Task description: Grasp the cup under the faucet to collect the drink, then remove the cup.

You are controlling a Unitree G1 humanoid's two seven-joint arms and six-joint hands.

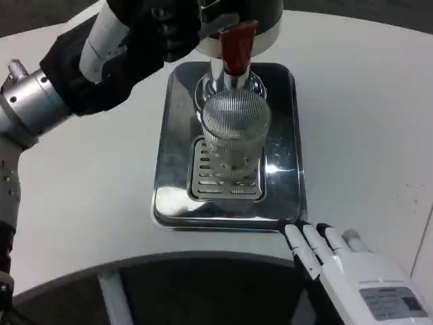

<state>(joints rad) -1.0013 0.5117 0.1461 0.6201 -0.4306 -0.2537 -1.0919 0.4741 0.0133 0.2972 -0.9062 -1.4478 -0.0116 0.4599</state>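
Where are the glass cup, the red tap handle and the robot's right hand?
cup (235, 132): head view, on its ribbed glass wall.
red tap handle (236, 47): head view, middle of the red lever.
right hand (345, 261): head view, on the white back near the fingers.

cup (235, 128): ribbed clear glass | tray (177, 135): glossy polished metal

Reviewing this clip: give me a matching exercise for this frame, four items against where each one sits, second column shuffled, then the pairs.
Items:
1. cup
2. faucet lever
3. left hand
4. right hand

Places:
A. low at the table's near edge, by the tray's near right corner
B. on the tray's slotted grille
C. red, above the cup
D. raised at top left, beside the dispenser

Pairs: 1-B, 2-C, 3-D, 4-A
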